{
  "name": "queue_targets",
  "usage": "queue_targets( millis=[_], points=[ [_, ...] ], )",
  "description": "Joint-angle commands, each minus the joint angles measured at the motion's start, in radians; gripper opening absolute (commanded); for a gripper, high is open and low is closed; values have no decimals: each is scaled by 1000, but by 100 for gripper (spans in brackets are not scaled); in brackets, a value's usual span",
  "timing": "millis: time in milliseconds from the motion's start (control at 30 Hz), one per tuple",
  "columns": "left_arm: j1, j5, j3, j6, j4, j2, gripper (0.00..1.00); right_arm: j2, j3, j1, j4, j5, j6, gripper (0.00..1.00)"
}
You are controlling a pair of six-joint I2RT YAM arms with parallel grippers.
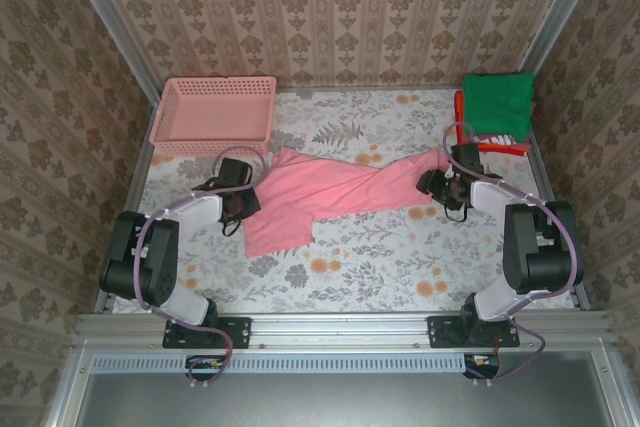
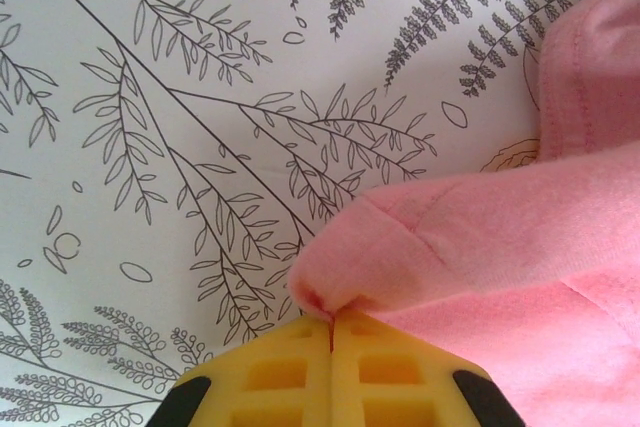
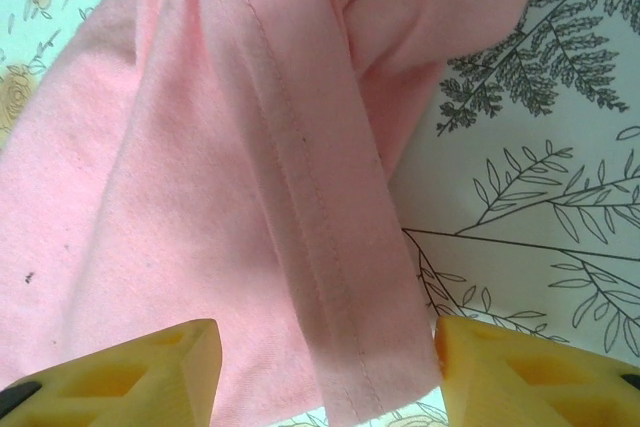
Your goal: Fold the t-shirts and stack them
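Just right of the basket [image 1: 212,137], the salmon-pink shirt [image 1: 330,192] lies stretched on the tabletop [image 1: 400,267]. My left claw [image 2: 331,322] pinches its edge; my right claw [image 3: 328,352] gapes wide astride the hem. Closing off-centre might miss it, and the thin pinch may slip.

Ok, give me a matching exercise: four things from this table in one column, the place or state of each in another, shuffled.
1 pink t-shirt
2 basket
3 green t-shirt
4 left tool

A folded, far right corner
B shut on pink cloth
C far left corner
D stretched across the middle

Pairs: 1-D, 2-C, 3-A, 4-B
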Motion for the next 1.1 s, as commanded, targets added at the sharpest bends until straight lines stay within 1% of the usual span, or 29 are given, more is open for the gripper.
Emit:
queue_targets(
  millis=[0,233,433,467,533,700,833,933,1000,1067],
  points=[
    [10,-2,-10,9,-3,-17,0,18,23,-6,-4,14,20,60],
    [11,2,-17,8,2,-23,0,44,4,-7,-6,-20,7,60],
    [13,2,-21,6,8,-26,0,25,-23,-8,4,-60,11,60],
    [13,3,-20,7,8,-26,0,22,-29,-8,15,-61,12,58],
    [13,3,-19,6,10,-27,0,15,-37,-10,34,-57,12,51],
    [15,-1,-19,7,8,-37,0,-16,-46,-21,62,-56,26,42],
    [15,-3,-21,9,7,-38,0,-47,-58,-29,89,-55,44,28],
    [16,-1,-20,9,7,-38,0,-62,-66,-32,97,-46,46,21],
    [17,0,-20,9,8,-38,0,-58,-72,-35,103,-44,46,13],
    [16,2,-21,9,8,-38,0,-49,-74,-38,103,-50,48,9]
  ],
)
